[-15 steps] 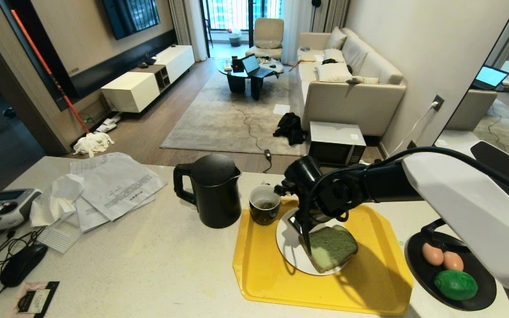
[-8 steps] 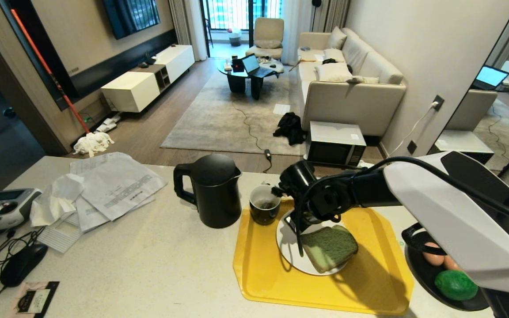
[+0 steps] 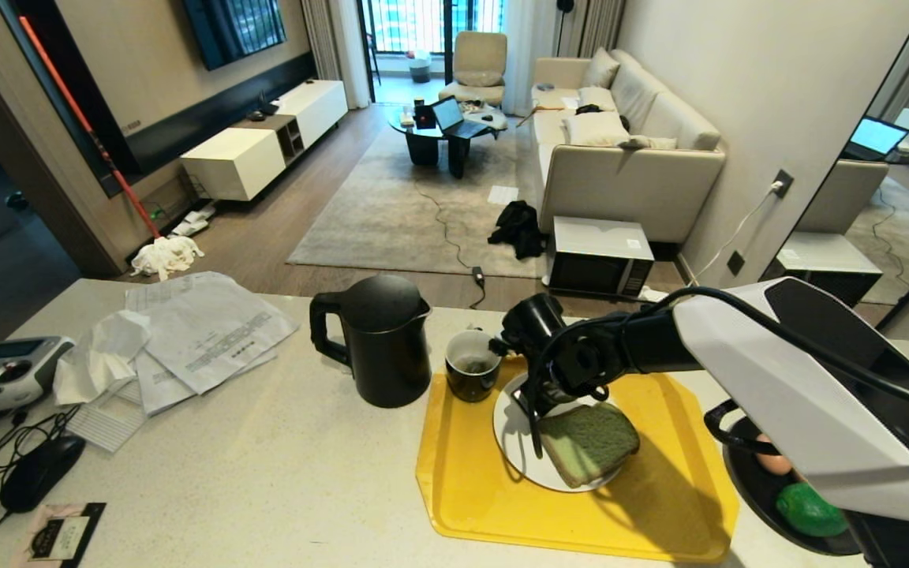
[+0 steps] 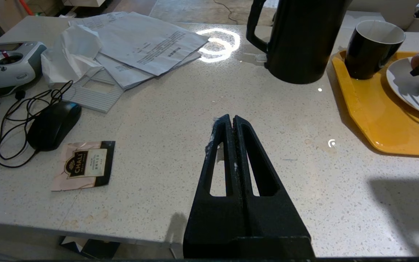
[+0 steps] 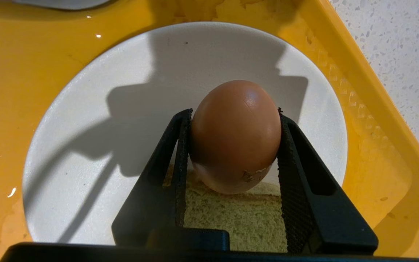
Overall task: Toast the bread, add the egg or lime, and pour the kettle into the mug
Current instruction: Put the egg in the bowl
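Item: our right hand (image 5: 233, 145), clamped on the egg (image 5: 235, 134); below it the bread (image 3: 589, 442) on a white plate (image 3: 514, 442), yellow tray (image 3: 462, 489). Our left hand (image 4: 231, 125), fingers together, hangs over the desk (image 4: 158, 120).

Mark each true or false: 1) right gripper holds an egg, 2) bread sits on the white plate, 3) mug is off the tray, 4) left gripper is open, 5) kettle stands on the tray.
1) True: the right gripper is clamped on the egg above the plate.
2) True: the bread lies on the white plate.
3) False: the mug stands on the yellow tray.
4) False: the left gripper is shut, empty, over the counter.
5) False: the kettle stands on the counter beside the tray.
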Robot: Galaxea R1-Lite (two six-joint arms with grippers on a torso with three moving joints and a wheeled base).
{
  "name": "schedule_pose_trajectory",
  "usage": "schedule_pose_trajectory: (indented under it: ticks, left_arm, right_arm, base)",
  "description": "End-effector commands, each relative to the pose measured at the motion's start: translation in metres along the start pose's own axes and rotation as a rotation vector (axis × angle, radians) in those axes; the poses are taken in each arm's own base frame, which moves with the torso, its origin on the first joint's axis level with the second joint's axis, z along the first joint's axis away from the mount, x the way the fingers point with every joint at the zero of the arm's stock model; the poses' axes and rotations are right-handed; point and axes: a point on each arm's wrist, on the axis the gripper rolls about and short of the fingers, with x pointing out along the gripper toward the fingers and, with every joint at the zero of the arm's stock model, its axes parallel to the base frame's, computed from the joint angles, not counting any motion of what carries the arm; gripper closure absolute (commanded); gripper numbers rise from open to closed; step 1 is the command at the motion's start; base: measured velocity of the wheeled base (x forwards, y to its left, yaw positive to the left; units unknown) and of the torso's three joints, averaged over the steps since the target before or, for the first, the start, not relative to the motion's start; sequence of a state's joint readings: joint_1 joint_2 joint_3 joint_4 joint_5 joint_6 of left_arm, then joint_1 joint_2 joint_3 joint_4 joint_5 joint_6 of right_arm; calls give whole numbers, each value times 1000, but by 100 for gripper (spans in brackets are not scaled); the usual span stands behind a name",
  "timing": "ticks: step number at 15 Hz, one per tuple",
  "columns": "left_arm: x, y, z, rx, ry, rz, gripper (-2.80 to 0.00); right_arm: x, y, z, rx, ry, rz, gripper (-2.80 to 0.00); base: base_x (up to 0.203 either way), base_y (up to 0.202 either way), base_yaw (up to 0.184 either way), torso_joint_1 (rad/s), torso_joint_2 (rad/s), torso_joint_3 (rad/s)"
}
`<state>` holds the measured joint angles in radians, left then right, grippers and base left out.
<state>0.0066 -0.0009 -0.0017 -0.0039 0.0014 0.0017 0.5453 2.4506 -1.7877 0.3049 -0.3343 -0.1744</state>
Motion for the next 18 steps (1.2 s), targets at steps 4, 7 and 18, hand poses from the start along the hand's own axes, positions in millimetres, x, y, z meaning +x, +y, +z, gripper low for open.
schedule_pose_trajectory:
  ticks: [4,7,18]
  left_arm:
    - [0,0,0,0,-1,0,0]
    - [0,0,0,0,-1,0,0]
    - [0,0,0,0,-1,1,0]
  right_arm:
    - [8,-3,-3,0,19,-18,0]
    - [9,-8,-3,8,20,-26,0]
    - [0,-13,-2,17,13,-31,-280]
  base:
    - [0,0,0,0,0,0]
    - [0,0,0,0,0,0]
    - [0,0,0,0,0,0]
